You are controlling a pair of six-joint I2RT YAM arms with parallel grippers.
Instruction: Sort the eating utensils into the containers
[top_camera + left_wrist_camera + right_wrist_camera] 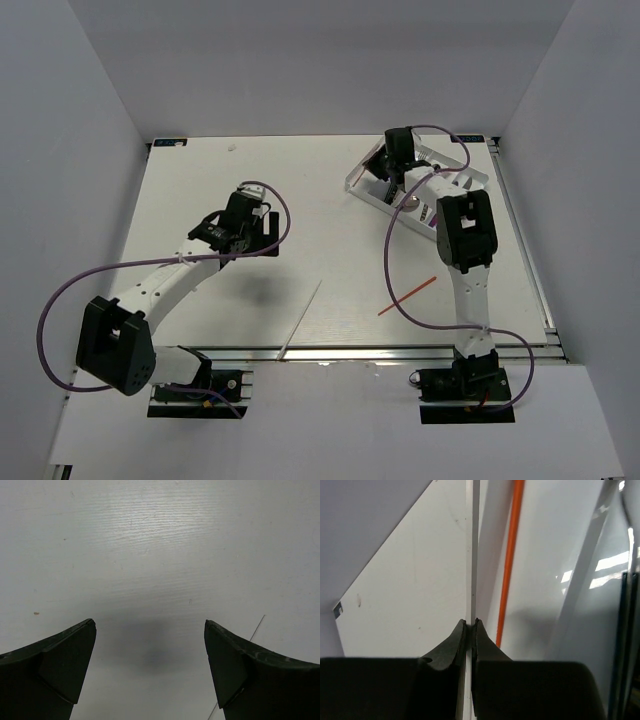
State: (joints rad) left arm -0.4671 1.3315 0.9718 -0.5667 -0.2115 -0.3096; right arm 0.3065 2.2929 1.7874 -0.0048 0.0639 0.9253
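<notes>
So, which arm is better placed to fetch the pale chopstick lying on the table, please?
Left: the left pincer is open near that loose chopstick; the right pincer grips a second chopstick at the tray.

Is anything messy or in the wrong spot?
Yes. A red chopstick and a pale chopstick lie loose on the table, outside the white tray, which sits crooked to the table's edges.

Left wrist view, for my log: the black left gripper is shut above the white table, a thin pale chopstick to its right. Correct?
No. The left wrist view shows the black left gripper open above the white table, thin pale chopstick to its right.
</notes>
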